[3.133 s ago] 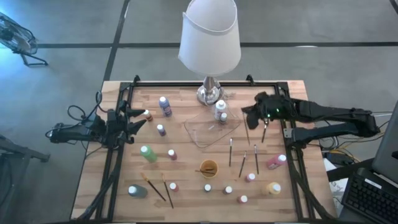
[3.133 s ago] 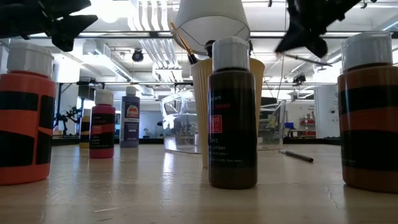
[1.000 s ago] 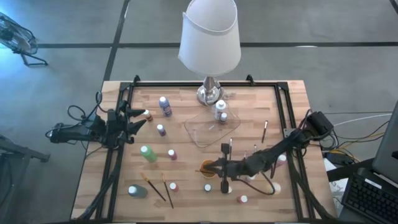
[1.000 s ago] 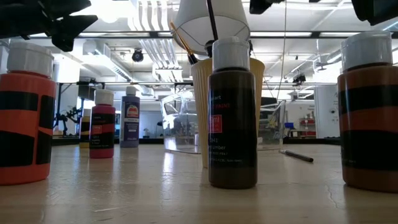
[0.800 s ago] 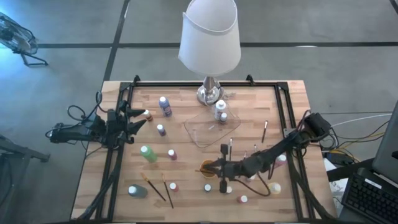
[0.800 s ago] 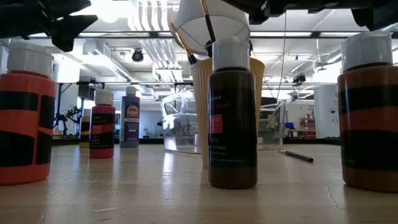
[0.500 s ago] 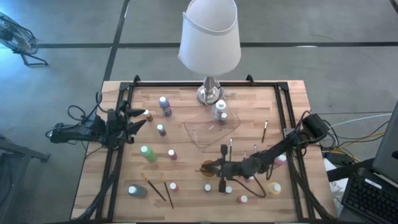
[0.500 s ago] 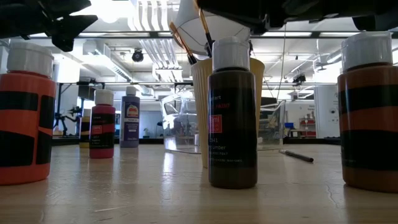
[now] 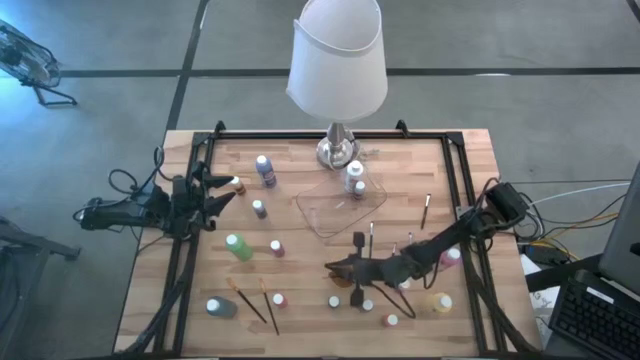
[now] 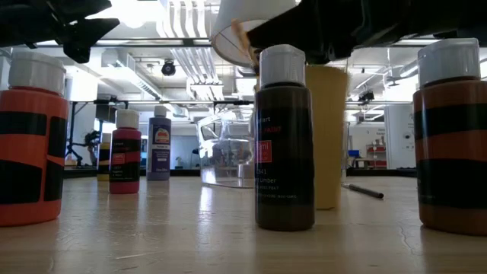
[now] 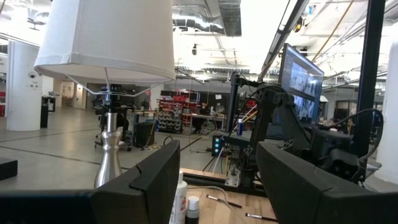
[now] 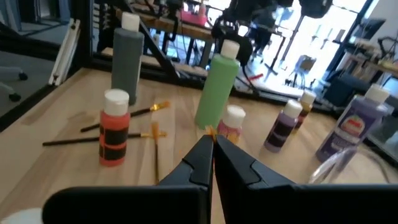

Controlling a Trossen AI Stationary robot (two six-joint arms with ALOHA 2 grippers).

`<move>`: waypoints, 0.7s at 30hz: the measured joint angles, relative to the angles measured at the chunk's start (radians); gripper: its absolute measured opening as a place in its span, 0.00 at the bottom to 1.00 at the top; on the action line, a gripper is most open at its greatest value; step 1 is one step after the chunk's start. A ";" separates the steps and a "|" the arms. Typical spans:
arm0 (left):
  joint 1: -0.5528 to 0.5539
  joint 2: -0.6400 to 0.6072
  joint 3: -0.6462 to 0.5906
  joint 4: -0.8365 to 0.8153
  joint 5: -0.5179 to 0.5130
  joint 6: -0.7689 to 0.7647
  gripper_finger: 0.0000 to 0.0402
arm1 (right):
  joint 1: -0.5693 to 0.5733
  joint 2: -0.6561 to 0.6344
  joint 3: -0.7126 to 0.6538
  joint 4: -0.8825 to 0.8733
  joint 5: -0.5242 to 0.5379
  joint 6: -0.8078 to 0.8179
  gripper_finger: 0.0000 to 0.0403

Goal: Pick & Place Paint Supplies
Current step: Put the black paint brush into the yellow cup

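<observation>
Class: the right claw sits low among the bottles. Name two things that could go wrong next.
1. The right claw, shut, hangs low over the cup and may tip it.
2. Its arm passes close by small bottles, so a sideways sweep could knock them over.

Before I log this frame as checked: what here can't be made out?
- Small orange cup: high view, covered by the right pincer.
- Right pincer's load: right wrist view, only an orange speck shows at its shut tips.
- Brown white-capped bottle: low view, label print too small.
</observation>
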 joint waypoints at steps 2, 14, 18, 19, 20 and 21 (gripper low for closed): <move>0.000 0.000 0.000 0.000 0.000 0.000 0.54 | -0.006 0.000 0.000 -0.010 0.000 0.022 0.03; 0.000 0.000 0.000 0.000 0.000 0.000 0.54 | -0.012 -0.001 0.000 -0.009 0.000 0.072 0.31; 0.000 0.000 0.000 0.000 0.000 0.000 0.54 | -0.012 -0.002 0.000 0.003 0.000 0.068 0.38; 0.000 0.000 0.000 0.000 0.000 0.000 0.54 | -0.012 -0.007 0.000 0.004 0.000 0.061 0.40; 0.000 0.000 0.000 0.000 0.000 0.000 0.54 | -0.012 -0.014 0.000 0.005 0.000 0.048 0.41; 0.000 0.000 0.000 0.000 0.000 0.000 0.54 | -0.012 -0.023 0.000 0.006 0.000 0.040 0.42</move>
